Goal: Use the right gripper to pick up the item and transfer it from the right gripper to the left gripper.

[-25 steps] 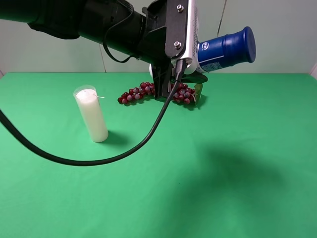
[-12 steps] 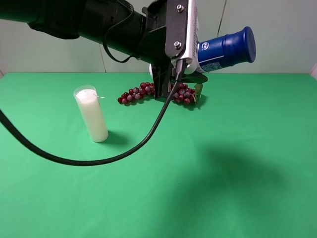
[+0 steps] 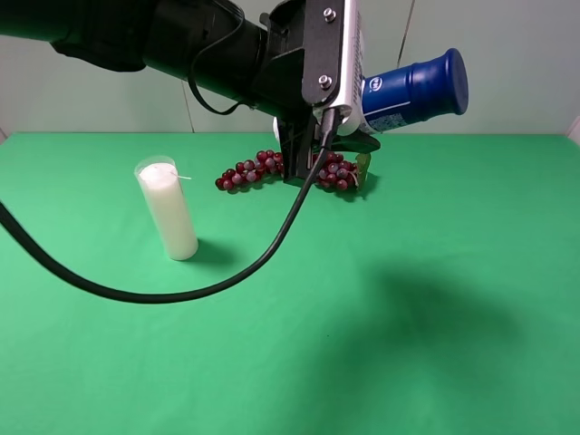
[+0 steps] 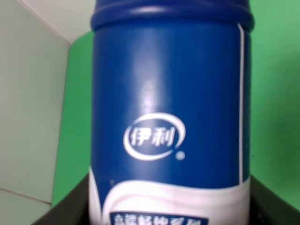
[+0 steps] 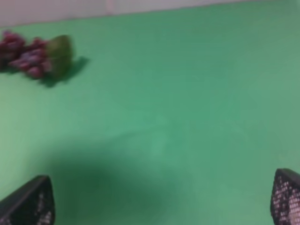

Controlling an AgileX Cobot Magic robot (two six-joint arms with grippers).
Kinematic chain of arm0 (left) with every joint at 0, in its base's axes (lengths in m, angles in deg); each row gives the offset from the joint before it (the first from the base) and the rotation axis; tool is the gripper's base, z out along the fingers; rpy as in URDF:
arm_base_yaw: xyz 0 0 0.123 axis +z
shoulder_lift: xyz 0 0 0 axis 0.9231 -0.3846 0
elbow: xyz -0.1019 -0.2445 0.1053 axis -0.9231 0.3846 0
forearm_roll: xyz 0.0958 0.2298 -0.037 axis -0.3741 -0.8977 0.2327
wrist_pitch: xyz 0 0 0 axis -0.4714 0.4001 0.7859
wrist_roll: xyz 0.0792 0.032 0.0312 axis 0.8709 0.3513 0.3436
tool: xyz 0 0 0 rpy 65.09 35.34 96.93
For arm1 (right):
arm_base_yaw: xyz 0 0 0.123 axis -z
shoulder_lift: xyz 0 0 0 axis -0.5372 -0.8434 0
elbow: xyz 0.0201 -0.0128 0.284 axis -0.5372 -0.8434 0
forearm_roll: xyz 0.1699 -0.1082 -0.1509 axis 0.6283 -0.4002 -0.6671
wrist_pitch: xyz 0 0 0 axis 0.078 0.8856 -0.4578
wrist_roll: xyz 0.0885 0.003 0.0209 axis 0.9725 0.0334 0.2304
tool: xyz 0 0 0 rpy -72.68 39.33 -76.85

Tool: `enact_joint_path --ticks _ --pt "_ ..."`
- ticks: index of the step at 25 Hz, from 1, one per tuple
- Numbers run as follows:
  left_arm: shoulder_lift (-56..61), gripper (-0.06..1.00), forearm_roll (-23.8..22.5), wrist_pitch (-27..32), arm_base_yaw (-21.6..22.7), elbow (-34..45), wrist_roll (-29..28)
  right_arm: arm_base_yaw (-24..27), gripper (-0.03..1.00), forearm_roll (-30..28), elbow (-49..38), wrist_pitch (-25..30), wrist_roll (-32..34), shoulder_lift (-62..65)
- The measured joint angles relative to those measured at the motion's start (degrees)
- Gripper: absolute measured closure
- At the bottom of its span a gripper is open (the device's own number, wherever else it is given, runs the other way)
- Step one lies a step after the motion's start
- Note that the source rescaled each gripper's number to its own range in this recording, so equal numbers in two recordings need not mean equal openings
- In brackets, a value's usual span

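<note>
The item, a milk bottle (image 3: 417,86) with a dark blue cap and a white-and-blue label, is held in the air above the back of the green table, lying nearly level with its cap pointing right. My left gripper (image 3: 367,118), on the arm with the silver-white plate, is shut on its white lower part. In the left wrist view the bottle (image 4: 171,117) fills the picture between the black fingers (image 4: 70,211). My right gripper (image 5: 157,199) is out of the high view. In its wrist view the two black fingertips (image 5: 28,201) stand wide apart, open and empty, above bare green cloth.
A bunch of red grapes (image 3: 290,170) lies at the back middle of the table, under the left arm; it also shows in the right wrist view (image 5: 35,56). A white candle in clear glass (image 3: 169,210) stands at the left. The left arm's black cable (image 3: 181,292) hangs in a long loop.
</note>
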Motion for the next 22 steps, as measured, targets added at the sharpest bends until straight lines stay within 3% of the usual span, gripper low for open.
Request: enact_joint_path --ticks 3,22 --pt "0.0 0.94 0.0 0.0 0.0 0.0 -1.4 3.7 -0.03 0.0 0.0 0.0 -0.1 0.0" --pt "0.0 0.94 0.0 0.0 0.0 0.0 -2.6 3.8 -0.03 0.0 0.0 -0.1 -0.1 0.0"
